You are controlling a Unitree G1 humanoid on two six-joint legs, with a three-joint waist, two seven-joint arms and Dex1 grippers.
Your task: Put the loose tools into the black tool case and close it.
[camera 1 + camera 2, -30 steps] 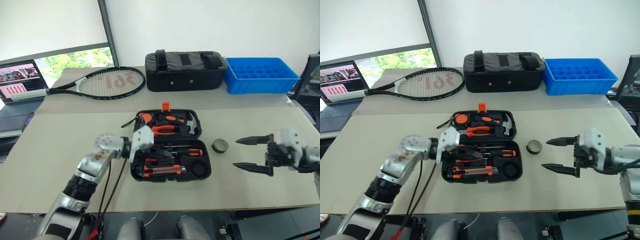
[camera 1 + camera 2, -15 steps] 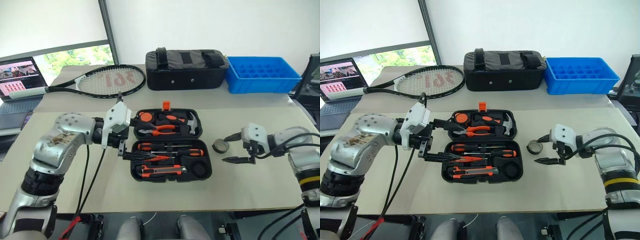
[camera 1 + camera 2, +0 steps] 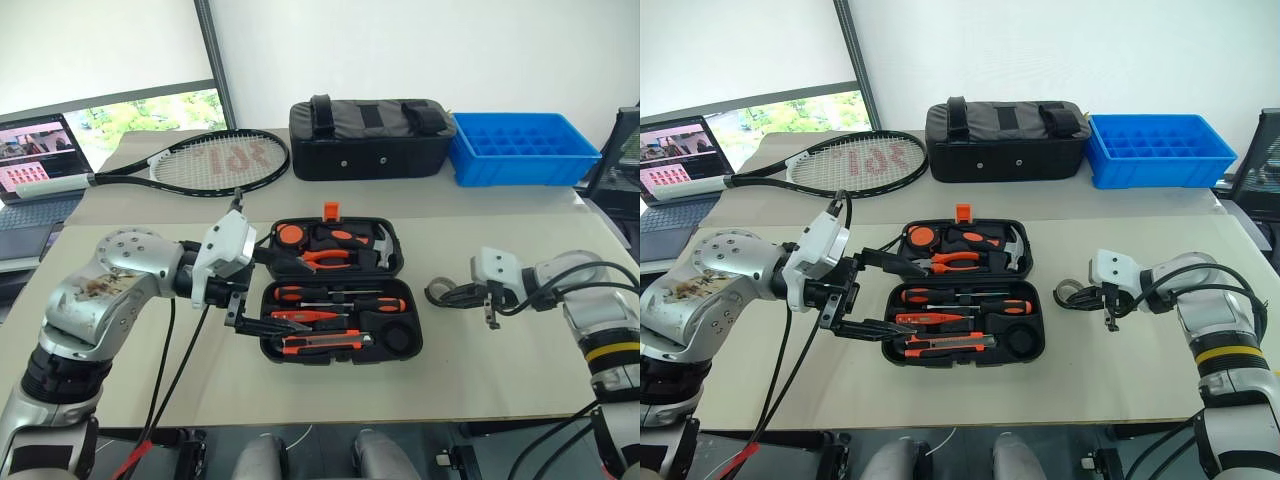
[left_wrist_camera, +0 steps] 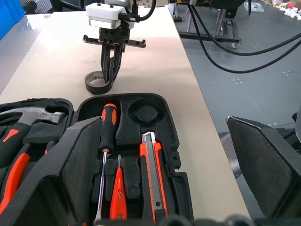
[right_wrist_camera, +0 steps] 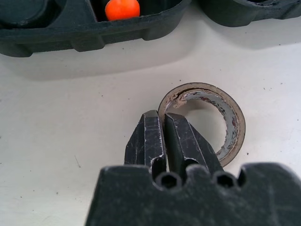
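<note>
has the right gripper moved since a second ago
Yes. The right gripper has moved toward the black tool case, and its fingers, open earlier, are now shut on the wall of the tape roll.

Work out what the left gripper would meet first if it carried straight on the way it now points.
Probably the open tool case. The left gripper, fingers spread, points across its lower half, where screwdrivers and a knife lie. It may pass above them; the height is unclear.

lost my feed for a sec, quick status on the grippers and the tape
Left gripper open over the open tool case. Right gripper shut on the tape roll wall, roll on the table beside the case. Round slot free.
</note>
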